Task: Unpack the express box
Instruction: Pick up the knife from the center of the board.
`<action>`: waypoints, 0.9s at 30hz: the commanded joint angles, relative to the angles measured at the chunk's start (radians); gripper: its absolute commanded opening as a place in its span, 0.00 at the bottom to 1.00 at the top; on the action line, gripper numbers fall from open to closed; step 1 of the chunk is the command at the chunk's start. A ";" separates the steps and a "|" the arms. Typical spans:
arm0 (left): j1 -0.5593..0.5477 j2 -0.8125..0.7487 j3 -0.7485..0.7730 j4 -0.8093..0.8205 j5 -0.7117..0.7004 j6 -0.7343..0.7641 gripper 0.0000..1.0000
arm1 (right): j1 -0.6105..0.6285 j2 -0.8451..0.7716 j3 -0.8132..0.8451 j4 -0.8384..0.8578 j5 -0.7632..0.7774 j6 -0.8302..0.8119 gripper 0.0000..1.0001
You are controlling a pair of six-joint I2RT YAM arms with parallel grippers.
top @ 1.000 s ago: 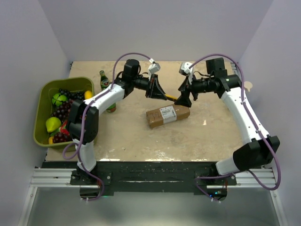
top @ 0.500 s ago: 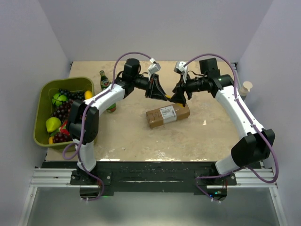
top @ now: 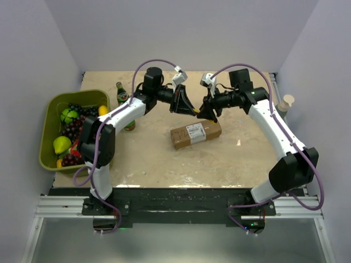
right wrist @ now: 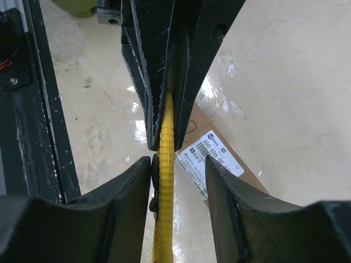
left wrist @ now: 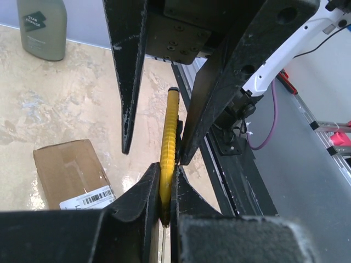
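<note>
The express box (top: pixel 196 133), a brown carton with a white label, lies on the table in the middle. It also shows in the left wrist view (left wrist: pixel 74 172) and the right wrist view (right wrist: pixel 219 150). My left gripper (top: pixel 185 106) hangs above and behind the box, shut on a slim yellow utility knife (top: pixel 196 113); in its own view it (left wrist: pixel 166 183) pinches the knife (left wrist: pixel 170 137). My right gripper (top: pixel 206 111) faces it. It (right wrist: pixel 177 164) is open with its jaws on either side of the knife's free end (right wrist: pixel 166 153), the left finger close against it.
A green basket (top: pixel 82 92) of fruit stands at the far left. A green bottle (top: pixel 121 94) stands beside it, behind the left arm. A grey-green bottle with a pale cap (top: pixel 287 101) sits at the right table edge. It also shows in the left wrist view.
My right arm has swung left toward the left gripper, and its open jaws now straddle the knife. The left gripper and the box have not moved.
</note>
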 commanded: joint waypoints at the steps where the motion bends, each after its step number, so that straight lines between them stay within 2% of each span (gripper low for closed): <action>1: -0.005 -0.016 0.030 0.044 0.027 -0.018 0.00 | 0.000 0.000 0.000 0.033 0.019 0.016 0.45; 6: -0.005 -0.013 0.030 0.044 0.027 -0.018 0.00 | 0.002 0.008 0.007 0.034 0.013 0.020 0.38; 13: -0.005 -0.010 0.032 0.044 0.028 -0.018 0.00 | -0.001 0.000 0.019 0.031 0.014 0.028 0.47; 27: -0.005 0.001 0.038 0.050 0.033 -0.021 0.00 | -0.023 -0.007 0.031 0.027 0.011 0.056 0.46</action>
